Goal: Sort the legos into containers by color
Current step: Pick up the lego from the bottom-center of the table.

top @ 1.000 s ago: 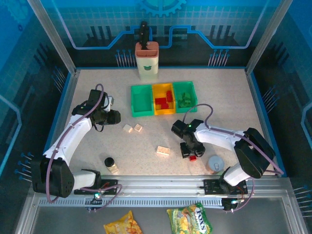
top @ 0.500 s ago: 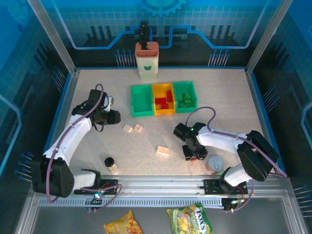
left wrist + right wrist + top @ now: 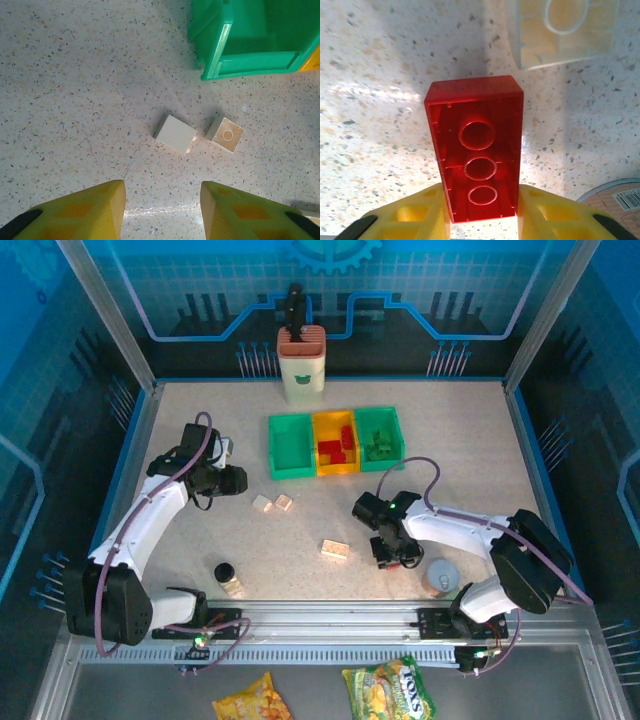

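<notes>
A speckled beige table (image 3: 450, 440) carries three small open plastic bins in a row. The left green bin (image 3: 290, 450) looks empty, the orange-yellow middle bin (image 3: 316, 445) holds red bricks, and the right green bin (image 3: 379, 411) holds green ones. The right gripper (image 3: 395, 558) pinches a red lego brick (image 3: 477, 145) just above the table. The left gripper (image 3: 162, 200), fingers partly apart and empty, hovers near two small cream bricks (image 3: 175, 133). A larger cream brick (image 3: 335, 550) lies loose. Sorting looks mostly done.

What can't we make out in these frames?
- Right wrist: cream brick, cut by the top edge; cup, cut by the corner.
- Top view: bricks in the bins, too small to count.
- Left wrist: left end effector, cut by the bottom edge.
</notes>
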